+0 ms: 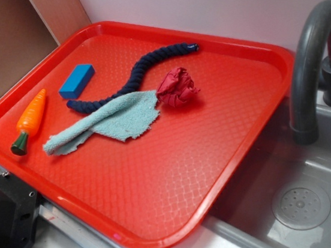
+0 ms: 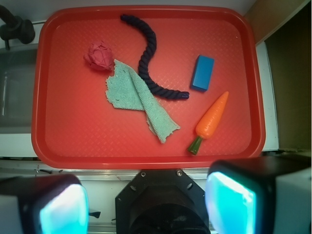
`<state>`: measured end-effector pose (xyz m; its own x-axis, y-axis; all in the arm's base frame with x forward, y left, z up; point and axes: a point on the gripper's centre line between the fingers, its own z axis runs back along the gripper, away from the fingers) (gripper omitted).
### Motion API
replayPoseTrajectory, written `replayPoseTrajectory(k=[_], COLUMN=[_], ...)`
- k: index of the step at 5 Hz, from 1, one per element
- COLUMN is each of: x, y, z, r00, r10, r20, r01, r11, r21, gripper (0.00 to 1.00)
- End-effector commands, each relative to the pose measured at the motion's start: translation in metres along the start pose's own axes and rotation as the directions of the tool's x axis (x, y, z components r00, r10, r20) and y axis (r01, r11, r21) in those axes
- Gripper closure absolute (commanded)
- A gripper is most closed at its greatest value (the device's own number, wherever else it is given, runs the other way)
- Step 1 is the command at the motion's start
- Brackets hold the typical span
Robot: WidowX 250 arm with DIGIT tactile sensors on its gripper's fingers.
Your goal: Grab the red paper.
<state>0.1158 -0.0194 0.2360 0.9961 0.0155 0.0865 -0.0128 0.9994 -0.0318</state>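
Reach comes first: my end effector (image 2: 146, 207) hangs spread and empty at the wrist view's bottom, while the red paper (image 2: 99, 55) lies upper left, touching the cloth (image 2: 139, 100); I should pinch only paper.

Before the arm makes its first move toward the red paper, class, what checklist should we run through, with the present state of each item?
1. Red paper in view and uncovered from above: ok.
2. Target told apart from the tray: ok, the wad is darker and crumpled.
3. Clearance from the cloth: not ok, its edge touches or nearly touches the paper, so it could get pinched too.
4. Clearance from the rope: ok, a gap shows in the wrist view.
5. End effector open and empty: ok, its fingers stand wide apart with nothing between.
6. End effector above the paper: not ok, it hangs off the tray's near edge.
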Motion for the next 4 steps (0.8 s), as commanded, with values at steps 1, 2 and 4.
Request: replayPoseTrajectory(k=[1, 2, 4], x=[0.000, 0.012, 0.050], y=[0.000, 0.016, 0.020], z=[0.000, -0.007, -0.039], r00=[1.000, 0.967, 0.902], r10=[0.000, 0.246, 0.409], r20=[0.000, 0.057, 0.143], r01=[0.000, -0.246, -0.408], r11=[1.000, 0.969, 0.912], r21=[0.000, -0.014, -0.034], gripper=[0.00, 0.00, 0.00])
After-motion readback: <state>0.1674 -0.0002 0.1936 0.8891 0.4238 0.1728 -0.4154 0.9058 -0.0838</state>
